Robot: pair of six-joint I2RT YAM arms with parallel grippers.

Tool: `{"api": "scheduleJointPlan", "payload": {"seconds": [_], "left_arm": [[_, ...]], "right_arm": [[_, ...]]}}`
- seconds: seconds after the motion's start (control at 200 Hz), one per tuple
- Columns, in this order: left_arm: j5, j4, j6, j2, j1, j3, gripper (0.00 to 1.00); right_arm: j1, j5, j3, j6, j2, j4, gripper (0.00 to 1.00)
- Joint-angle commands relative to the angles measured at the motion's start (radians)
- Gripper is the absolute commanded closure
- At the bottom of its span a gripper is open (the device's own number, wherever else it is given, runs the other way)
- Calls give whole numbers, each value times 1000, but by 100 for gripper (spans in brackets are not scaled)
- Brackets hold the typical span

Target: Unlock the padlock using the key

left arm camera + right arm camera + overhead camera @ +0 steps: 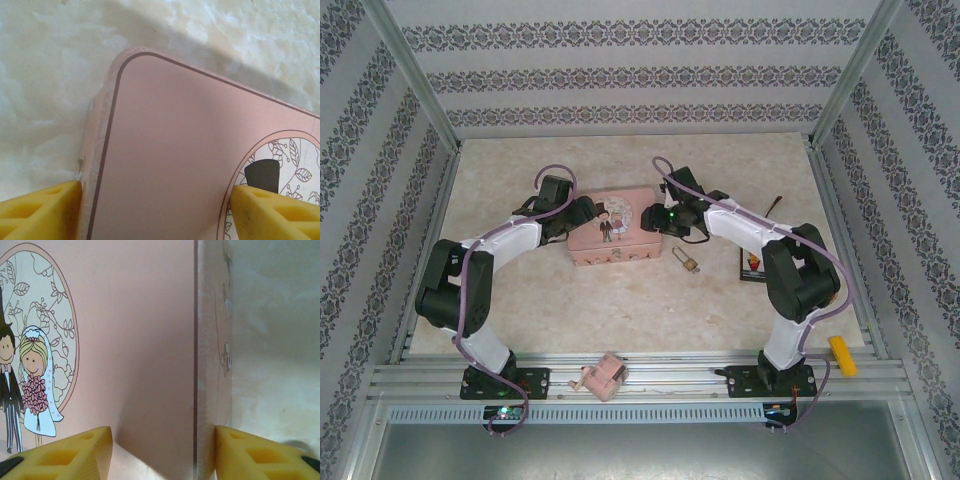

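My left fingers (40,210) and right fingers (265,455) stand spread, each straddling an edge of the pink tin (620,243). The padlock (686,262) lies on the counter (620,310) right of centre, below the tin's corner; I'd clamp its brass body, keyhole clear.

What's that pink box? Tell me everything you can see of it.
The pink tin is a low rectangular box with rounded corners, lid apparently shut, lying flat on the table. Its lid shows a dark border line and a round cartoon bride and groom. The left gripper and right gripper, both open, straddle its short ends; contact is unclear.
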Motion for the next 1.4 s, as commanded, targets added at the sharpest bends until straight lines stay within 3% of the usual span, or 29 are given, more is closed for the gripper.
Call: {"api": "scheduleJointPlan", "payload": {"seconds": [0.0,0.185,0.31,0.43,0.56,0.63,0.65,0.665,1.019,1.139,1.399], "left_arm": [[120,62,-2,21,-16,40,23],[117,40,10,-24,-15,47,20],[76,-11,49,-106,-4,44,13],[11,-70,102,-205,13,27,0],[-84,-89,161,-324,24,-37,1],[-132,-83,200,-389,28,-77,1],[-146,-83,210,-407,29,-91,1],[-156,-81,215,-420,31,-101,1],[-416,63,436,-790,44,-382,1],[-494,134,514,-903,52,-487,1],[-502,260,619,-959,116,-615,1]], "right_arm": [[40,-50,-34,37,-35,27,44],[32,24,-43,13,-97,-20,36],[7,90,-75,-12,-193,-43,32],[-29,160,-140,-41,-314,-49,25],[-83,216,-219,-71,-446,-54,18],[-113,243,-258,-89,-510,-62,13],[-119,256,-267,-94,-530,-68,4],[-124,265,-275,-100,-542,-70,2],[-159,516,-441,-240,-872,-40,2],[-190,537,-504,-266,-949,6,2],[-258,606,-585,-280,-958,118,2]]}}
